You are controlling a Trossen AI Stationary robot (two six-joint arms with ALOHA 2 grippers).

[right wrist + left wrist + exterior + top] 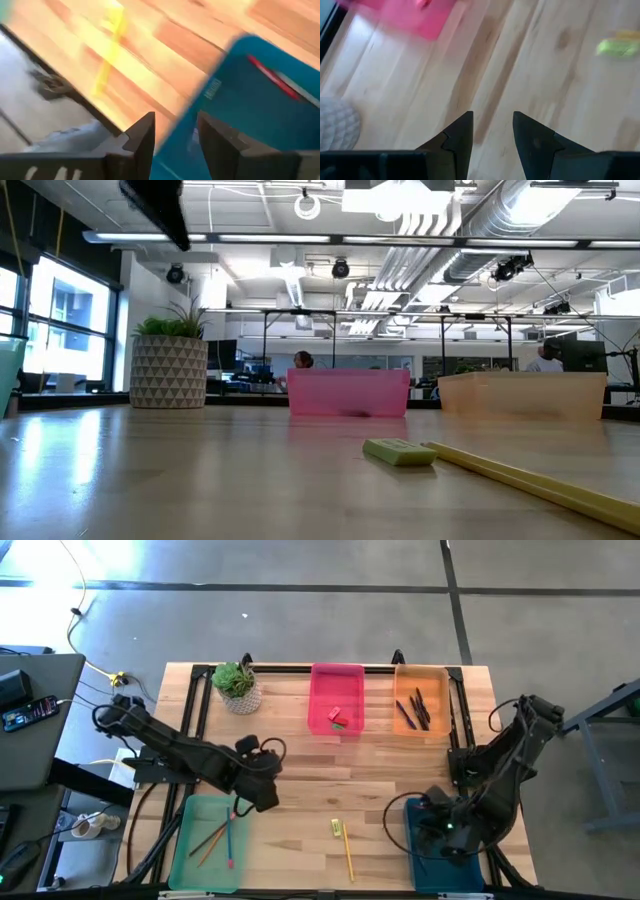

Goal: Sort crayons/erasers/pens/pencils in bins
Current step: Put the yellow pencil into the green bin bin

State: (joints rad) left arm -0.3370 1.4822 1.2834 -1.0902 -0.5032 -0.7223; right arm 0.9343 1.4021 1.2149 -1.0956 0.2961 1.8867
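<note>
Four bins sit on the table (pixel 300 810): pink bin (pixel 337 680), orange bin (pixel 421 675), green bin (pixel 190 840), teal bin (pixel 425 870). The right wrist view shows the teal bin's red crayon (pixel 272 77). Three pencils lie in the green bin (one yellow pencil (pixel 348 855) outside), beside a yellow-green eraser (pixel 336 828). Left gripper (pixel 492 131) and right gripper (pixel 175 134) are both spread, empty.

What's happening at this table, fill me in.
Two robot arms are sorting stationery into bins. The right tool hangs open over the teal bin, which holds a red stick. The left tool is open and empty beside the green bin. A yellow-green eraser and a yellow pencil remain on the table.
</note>
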